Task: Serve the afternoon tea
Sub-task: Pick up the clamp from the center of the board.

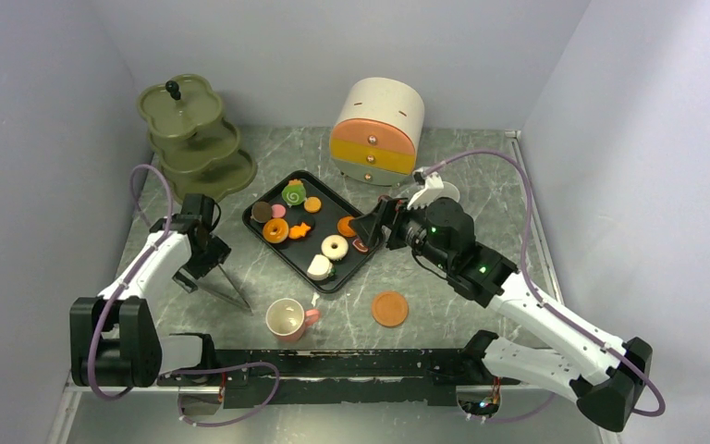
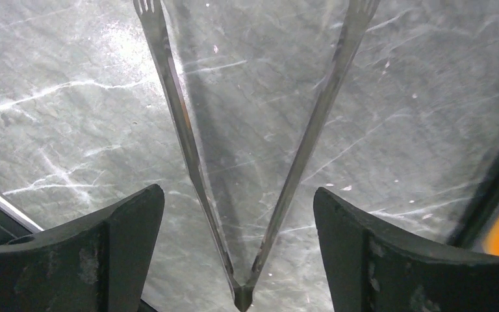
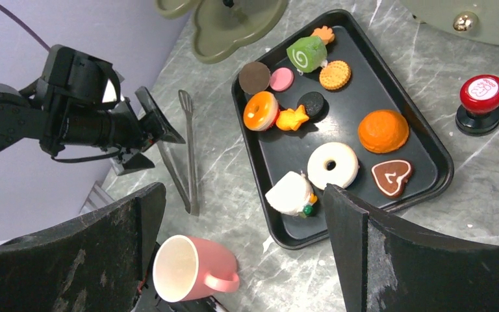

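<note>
My left pincer (image 1: 205, 266), wide and empty, hovers over the V-shaped steel tongs (image 1: 231, 289), tips toward eleven o'clock. The small toy pastries (image 1: 275, 230) lie on the black rectangular tray (image 1: 294, 257) at two o'clock.

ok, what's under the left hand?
Metal tongs lie flat on the marble table between the left hand's open fingers, untouched. The fingers hide the table on either side.

Pointing the left gripper (image 1: 201, 265) steeply downward, jaws spread wide and gripping nothing; stretching the right gripper (image 1: 367, 231) inward from a bent elbow, jaws likewise standing wide apart, empty.
</note>
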You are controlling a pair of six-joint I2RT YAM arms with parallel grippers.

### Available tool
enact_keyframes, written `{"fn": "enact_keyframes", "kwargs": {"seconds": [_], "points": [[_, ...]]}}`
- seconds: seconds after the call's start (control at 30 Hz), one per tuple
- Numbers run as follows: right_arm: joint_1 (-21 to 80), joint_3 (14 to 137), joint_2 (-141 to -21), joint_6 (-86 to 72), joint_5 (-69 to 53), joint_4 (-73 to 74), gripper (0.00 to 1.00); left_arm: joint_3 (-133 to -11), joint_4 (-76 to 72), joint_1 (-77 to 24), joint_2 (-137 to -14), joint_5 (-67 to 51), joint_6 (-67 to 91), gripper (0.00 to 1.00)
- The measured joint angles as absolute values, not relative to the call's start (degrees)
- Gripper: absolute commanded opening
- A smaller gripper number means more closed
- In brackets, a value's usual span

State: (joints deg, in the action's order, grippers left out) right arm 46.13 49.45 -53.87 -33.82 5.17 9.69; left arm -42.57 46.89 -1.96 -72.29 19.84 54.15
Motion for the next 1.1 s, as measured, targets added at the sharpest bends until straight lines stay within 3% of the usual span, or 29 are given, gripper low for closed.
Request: {"fn": "enact_keyframes", "kwargs": {"seconds": [0.13,0.73,1.1], "points": [[46.1,48.7,-53.1,-33.8,5.4,9.7,0.95,-44.1,48.5,-2.6,-71.9,20.3,56.0,0.97],[46.1,47.6,-52.9,-34.0,5.3,9.7,0.95,-41.6,46.4,-4.3,-76.8,19.8,61.6,0.93],[46.1,47.2,-52.4,-34.0,5.4,9.7,0.95,-39.6,40.2,-4.7,-79.6,19.9,64.2,0.80]]}}
